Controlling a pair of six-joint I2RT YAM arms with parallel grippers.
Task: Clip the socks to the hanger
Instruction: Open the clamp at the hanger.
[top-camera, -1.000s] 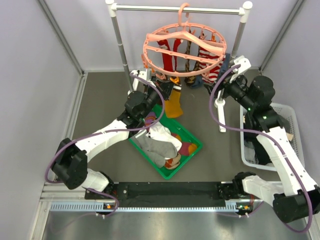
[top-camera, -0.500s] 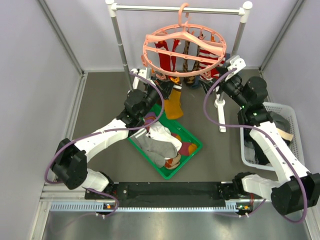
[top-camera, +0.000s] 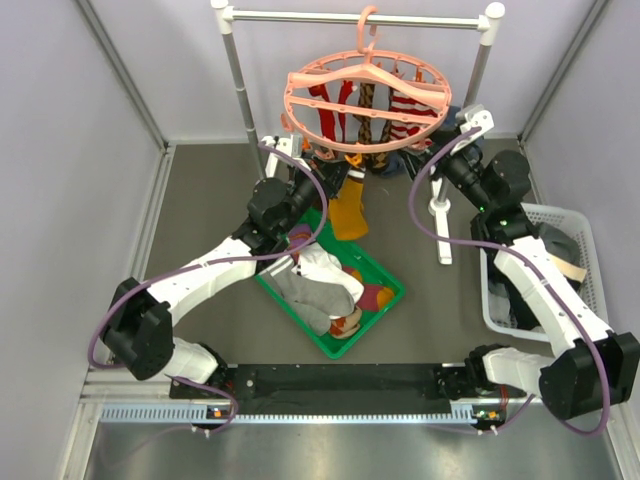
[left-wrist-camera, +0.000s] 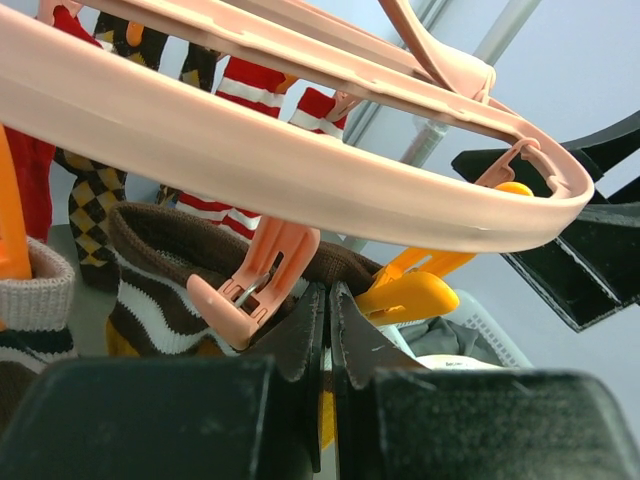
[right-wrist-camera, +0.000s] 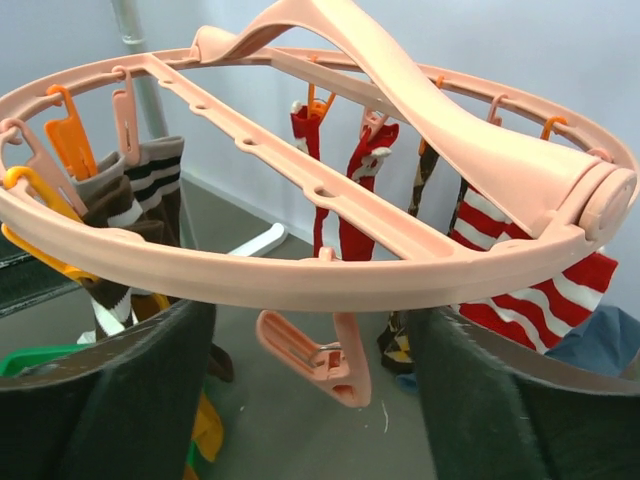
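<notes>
The salmon-pink hanger hangs from the rail with several socks clipped on, among them red and red-and-white striped. My left gripper is under the ring's near left edge, shut on a brown-cuffed mustard sock. In the left wrist view the shut gripper holds the brown cuff just below the ring, between a pink clip and an orange clip. My right gripper is open at the ring's right edge. In the right wrist view, the gripper straddles an empty pink clip under the ring.
A green tray with several loose socks lies under my left arm. A white basket of garments stands at the right. The silver rail has two posts and white feet on the floor.
My right gripper has moved up and left to the hanger's right rim, and the ring has swung slightly. My left gripper has stayed put with the sock.
</notes>
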